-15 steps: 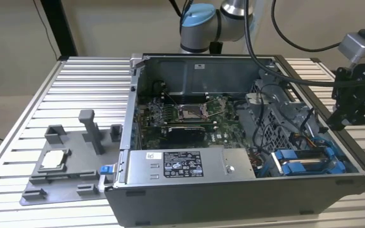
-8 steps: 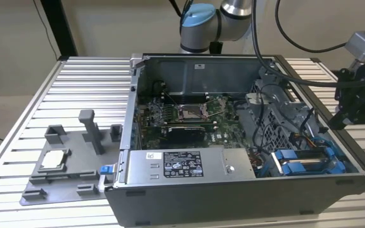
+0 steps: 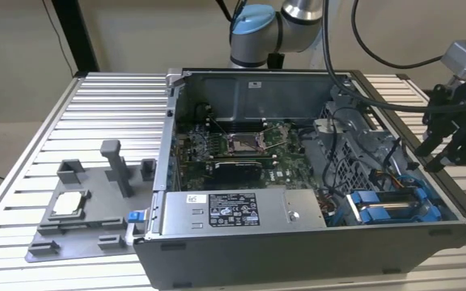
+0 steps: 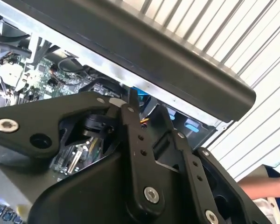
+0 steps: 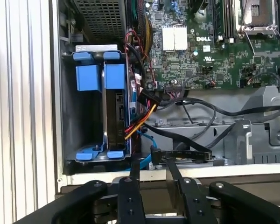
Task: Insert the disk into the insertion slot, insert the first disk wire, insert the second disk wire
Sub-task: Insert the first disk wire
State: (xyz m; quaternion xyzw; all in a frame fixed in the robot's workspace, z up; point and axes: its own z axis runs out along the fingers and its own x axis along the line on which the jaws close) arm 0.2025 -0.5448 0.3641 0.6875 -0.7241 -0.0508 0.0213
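Note:
The disk [image 5: 115,109] stands on edge in its blue carrier inside the insertion slot [image 5: 79,121], at the case's front corner on the exterior view's right [image 3: 387,209]. A bundle of red, yellow and orange wires [image 5: 139,122] reaches the disk's edge, and a blue cable [image 5: 144,156] runs beside it. I cannot tell whether either plug is seated. My gripper [image 5: 150,175] hovers over the case wall beside the slot. Its black fingers [image 4: 130,109] stand apart with nothing between them. In the exterior view the gripper [image 3: 448,154] hangs just outside the case's right wall.
The open computer case [image 3: 298,254] holds a motherboard [image 3: 241,145], a power supply [image 3: 241,209] and black cables [image 5: 196,109]. A grey fixture [image 3: 79,224] with a silver chip [image 3: 67,203] lies on the ribbed table. A person's arm shows at the right edge of the second wrist view.

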